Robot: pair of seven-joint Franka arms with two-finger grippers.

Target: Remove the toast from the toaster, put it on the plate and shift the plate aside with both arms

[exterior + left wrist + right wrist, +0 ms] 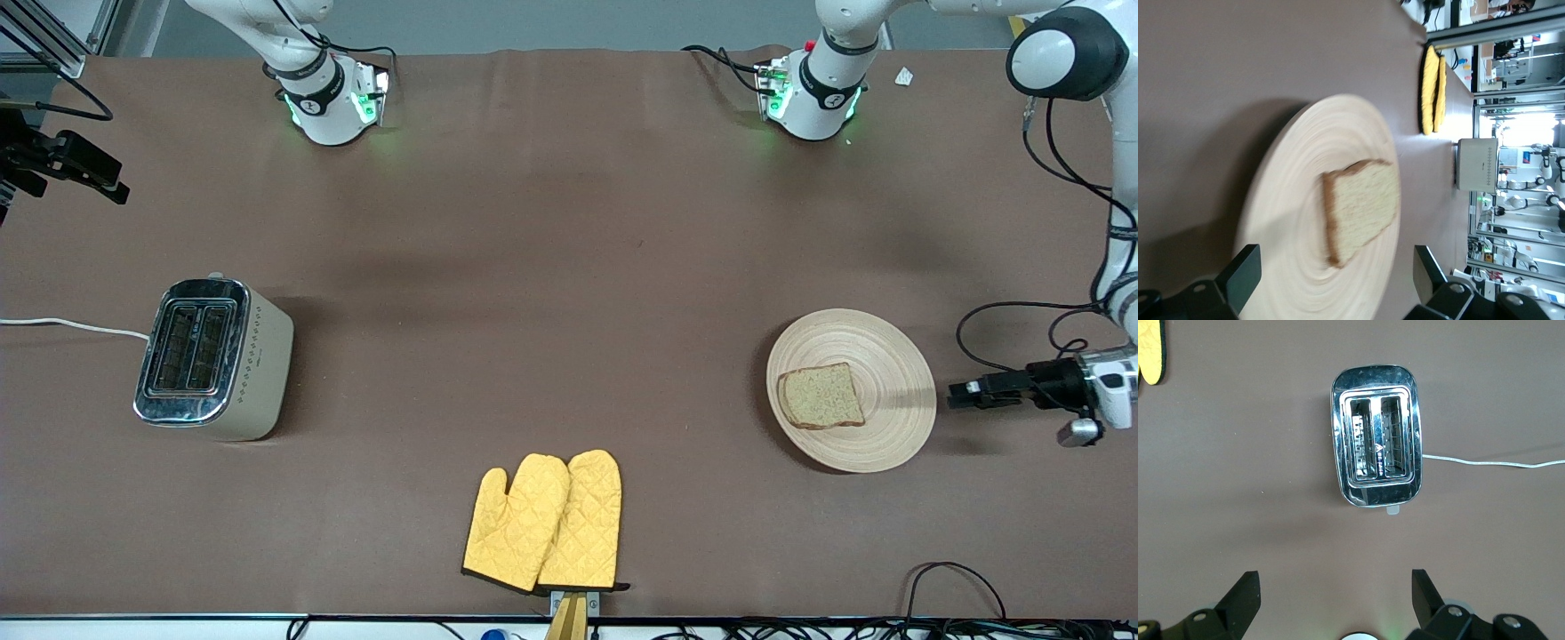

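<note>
The toast [821, 396] lies flat on the round pale plate [889, 356], off-centre toward the right arm's end of it. My left gripper [958, 391] hangs low and level just off the plate's rim at the left arm's end of the table, open and holding nothing. In the left wrist view the plate [1305, 167] and toast [1361, 210] lie straight ahead of the left gripper [1336, 263], whose fingers stand wide apart. My right gripper [1335, 587] is open and empty, high over bare table between its base and the toaster.
A cream and chrome toaster [213, 360] with two empty slots [1376, 437] stands toward the right arm's end, its white cord [71, 324] running off the table. Two yellow oven mitts [547, 520] lie near the table's front edge.
</note>
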